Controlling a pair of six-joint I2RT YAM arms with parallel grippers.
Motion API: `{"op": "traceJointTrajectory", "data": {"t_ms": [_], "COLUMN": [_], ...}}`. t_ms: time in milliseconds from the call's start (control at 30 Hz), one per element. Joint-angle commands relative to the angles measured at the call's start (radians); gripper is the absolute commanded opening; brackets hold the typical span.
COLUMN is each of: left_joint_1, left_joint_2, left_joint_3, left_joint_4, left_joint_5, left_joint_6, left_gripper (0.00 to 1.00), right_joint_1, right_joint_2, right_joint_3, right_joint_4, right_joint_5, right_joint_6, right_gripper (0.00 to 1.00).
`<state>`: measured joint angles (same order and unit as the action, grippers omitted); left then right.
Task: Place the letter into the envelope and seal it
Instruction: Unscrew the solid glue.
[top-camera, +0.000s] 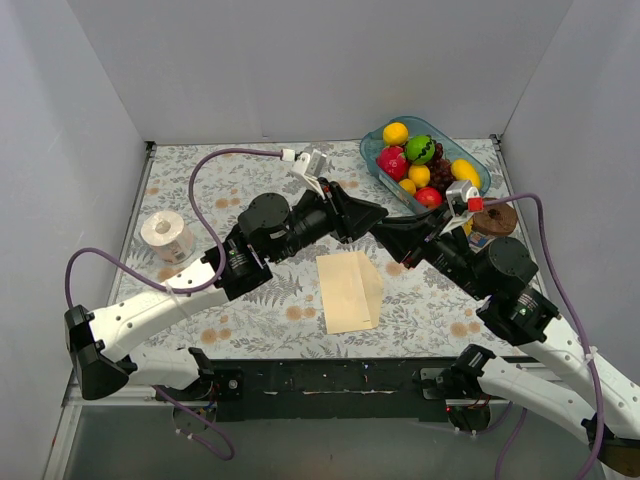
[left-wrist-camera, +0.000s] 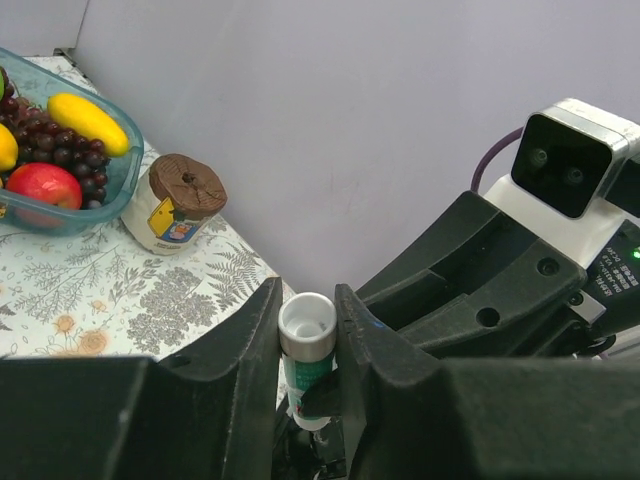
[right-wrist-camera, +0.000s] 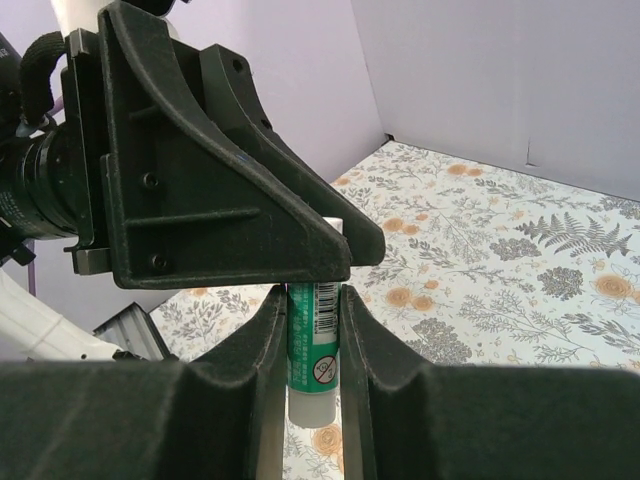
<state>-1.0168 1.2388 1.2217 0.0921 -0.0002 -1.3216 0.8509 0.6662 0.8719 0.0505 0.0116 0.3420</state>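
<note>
Left gripper and right gripper clamp glue stick high above the table

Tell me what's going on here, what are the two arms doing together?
Both arms meet above the table on one green glue stick. The right gripper clamps its green body, and the left gripper is closed on its white top end, possibly to pull off a cap. The envelope lies flat on the table below them, untouched. No separate letter shows, so it may already be inside, though the pictures cannot confirm that.
</note>
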Motion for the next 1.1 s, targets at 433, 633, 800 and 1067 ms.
{"op": "traceJointTrajectory", "data": {"t_ms": [433,633,800,1067], "left_joint_1": [-0.006,-0.008,-0.008,-0.008], "left_joint_2": [0.040,0.062,0.060,0.077], "left_joint_3": [0.128,0.171,0.179,0.202], "left_joint_4": [-0.086,-0.176,-0.199,-0.288], "left_joint_5": [0.193,0.207,0.206,0.155], "left_joint_6": [0.150,0.200,0.217,0.269], "left_gripper": [0.00,0.00,0.00,0.00], "right_joint_1": [-0.001,-0.001,-0.001,-0.001], "right_joint_2": [0.056,0.087,0.104,0.082], "right_joint_3": [0.065,0.081,0.093,0.095], "right_joint_4": [-0.037,-0.067,-0.084,-0.077], "right_joint_5": [-0.055,-0.082,-0.098,-0.087], "right_joint_6": [-0.018,-0.020,-0.021,-0.026], "right_gripper": [0.27,0.39,0.41,0.43]}}
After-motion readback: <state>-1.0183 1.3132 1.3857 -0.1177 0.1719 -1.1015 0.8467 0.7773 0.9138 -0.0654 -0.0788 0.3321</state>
